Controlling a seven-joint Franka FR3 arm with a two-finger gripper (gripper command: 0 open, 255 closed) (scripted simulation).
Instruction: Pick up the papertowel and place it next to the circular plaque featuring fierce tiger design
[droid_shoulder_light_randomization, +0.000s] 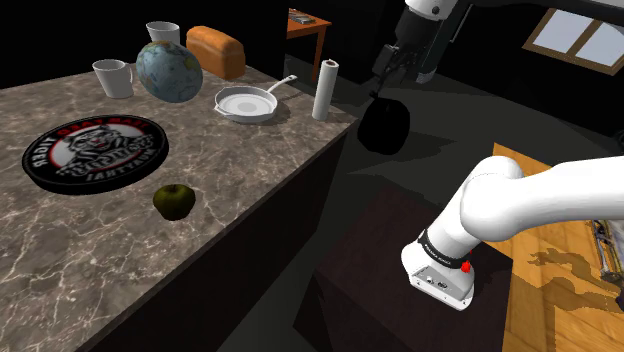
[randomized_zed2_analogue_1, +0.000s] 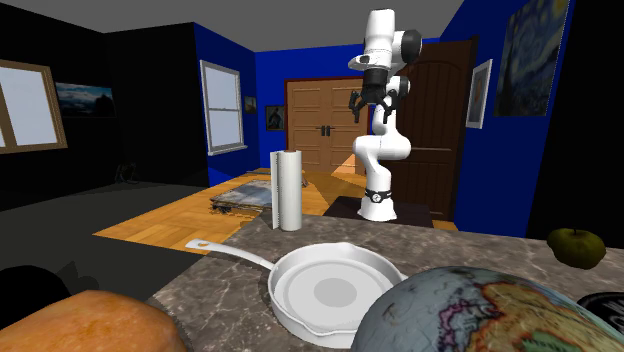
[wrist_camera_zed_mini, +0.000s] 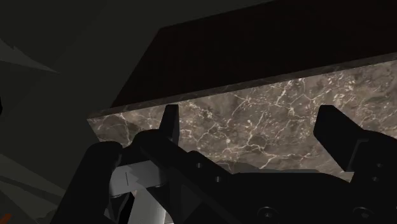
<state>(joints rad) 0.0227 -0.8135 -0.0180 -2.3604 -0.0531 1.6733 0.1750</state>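
We observe the paper towel roll (droid_shoulder_light_randomization: 322, 90) standing upright at the corner of the marble countertop (droid_shoulder_light_randomization: 250, 190) on the arm's side, near the tip of the white pan's (droid_shoulder_light_randomization: 246, 103) handle but apart from it. The round tiger plaque (droid_shoulder_light_randomization: 95, 152) lies flat toward the opposite end of the countertop, well apart from the roll. A green apple (droid_shoulder_light_randomization: 174, 200) sits near the plaque, between it and the countertop's long edge on the arm's side. A globe (droid_shoulder_light_randomization: 168, 71), a white mug (droid_shoulder_light_randomization: 113, 77) and a loaf of bread (droid_shoulder_light_randomization: 216, 50) stand along the far edge. The gripper (randomized_zed2_analogue_1: 373, 105) hangs beyond the countertop corner, higher than the roll and clear of it. In the wrist view its fingers (wrist_camera_zed_mini: 168, 124) stand apart with nothing between them but the countertop edge below
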